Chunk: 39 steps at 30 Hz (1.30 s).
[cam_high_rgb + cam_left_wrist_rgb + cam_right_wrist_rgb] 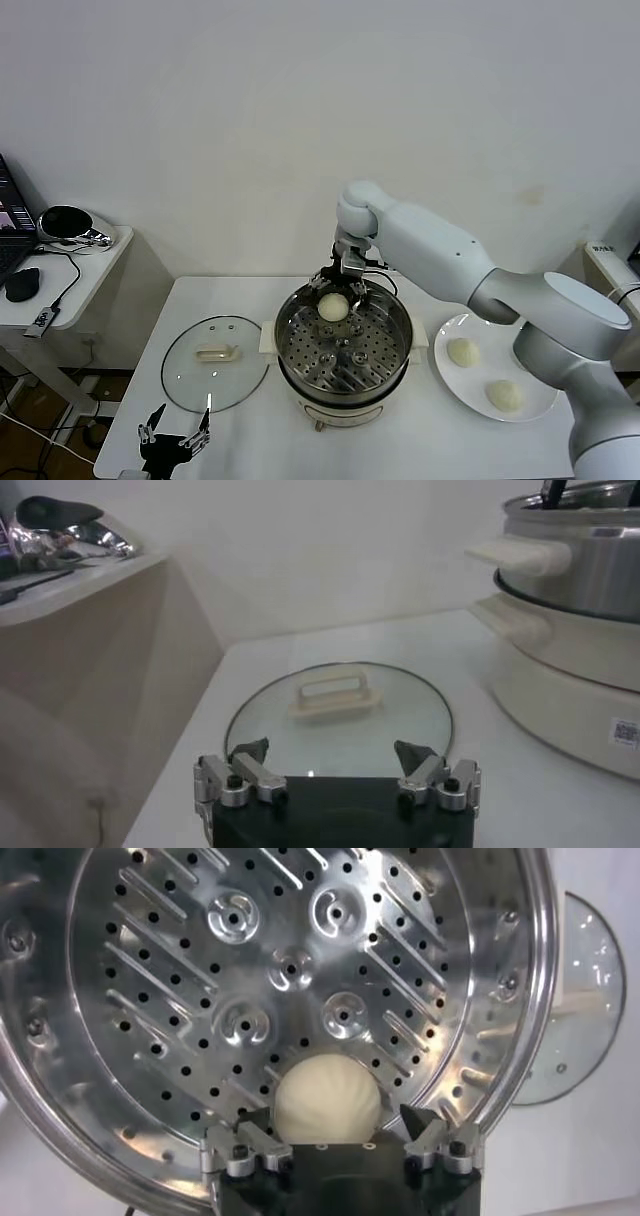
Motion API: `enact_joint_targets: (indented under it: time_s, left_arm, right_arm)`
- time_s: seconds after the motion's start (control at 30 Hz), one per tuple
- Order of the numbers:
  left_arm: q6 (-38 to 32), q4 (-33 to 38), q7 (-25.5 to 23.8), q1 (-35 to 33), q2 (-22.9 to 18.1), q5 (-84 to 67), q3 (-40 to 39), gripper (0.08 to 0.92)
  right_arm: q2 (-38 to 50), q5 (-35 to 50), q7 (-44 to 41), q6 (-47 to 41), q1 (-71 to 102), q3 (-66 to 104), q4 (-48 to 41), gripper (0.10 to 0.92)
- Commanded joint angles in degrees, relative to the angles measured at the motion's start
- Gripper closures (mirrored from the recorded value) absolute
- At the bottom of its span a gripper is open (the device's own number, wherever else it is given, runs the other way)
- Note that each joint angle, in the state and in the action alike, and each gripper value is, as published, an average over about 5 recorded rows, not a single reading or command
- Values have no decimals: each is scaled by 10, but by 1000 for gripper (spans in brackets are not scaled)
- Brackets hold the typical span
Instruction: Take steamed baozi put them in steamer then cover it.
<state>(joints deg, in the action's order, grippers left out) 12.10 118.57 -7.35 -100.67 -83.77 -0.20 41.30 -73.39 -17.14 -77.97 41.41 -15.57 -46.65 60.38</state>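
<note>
- One steamed baozi (327, 1098) resting on perforated tray of steamer (395, 345), at far edge, leaving room for more.
- Right gripper (340, 1138) directly above it; jaws spread wide, standing either side of bun with gaps visible, so apparently released.
- Two more buns (463, 352) waiting on white plate (545, 405), right of steamer.
- Cover (340, 720) flat on worktop (240, 440), left of steamer, handle up for later pickup.
- Left gripper (335, 770) idle near cover; jaws wide, empty.
</note>
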Motion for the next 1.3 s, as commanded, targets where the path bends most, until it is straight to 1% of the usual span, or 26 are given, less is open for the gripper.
enact_joint_targets:
  time_s: [0.03,0.2,0.3,0.47,0.63,0.73,0.93,1.1,1.3]
  left_arm:
    - [0,4,-1,0,3,0,0,177]
    - [1,14,-1,-5,6,1,-1,177]
    - [1,19,-2,-13,12,0,-3,177]
    - [2,27,-4,-14,24,-3,-11,177]
    - [7,30,-9,-3,26,-9,-13,177]
    - [10,31,-10,-2,27,-15,-11,177]
    - [11,25,-11,-4,25,-16,-4,177]
    - [12,12,-10,1,20,-15,0,177]
    - [15,8,-11,7,17,-16,0,177]
  right_arm:
    - [66,106,-5,-142,-55,-27,103,203]
    - [154,234,14,-274,-140,-72,149,203]
    - [207,274,19,-374,-174,-90,174,203]
    - [294,286,20,-535,-178,-94,218,203]
    - [378,251,24,-627,-126,-68,267,203]
    - [414,216,24,-649,-57,-22,274,203]
    - [442,154,29,-636,79,77,259,203]
    - [436,122,42,-627,153,117,245,203]
    - [401,87,63,-616,190,129,204,203]
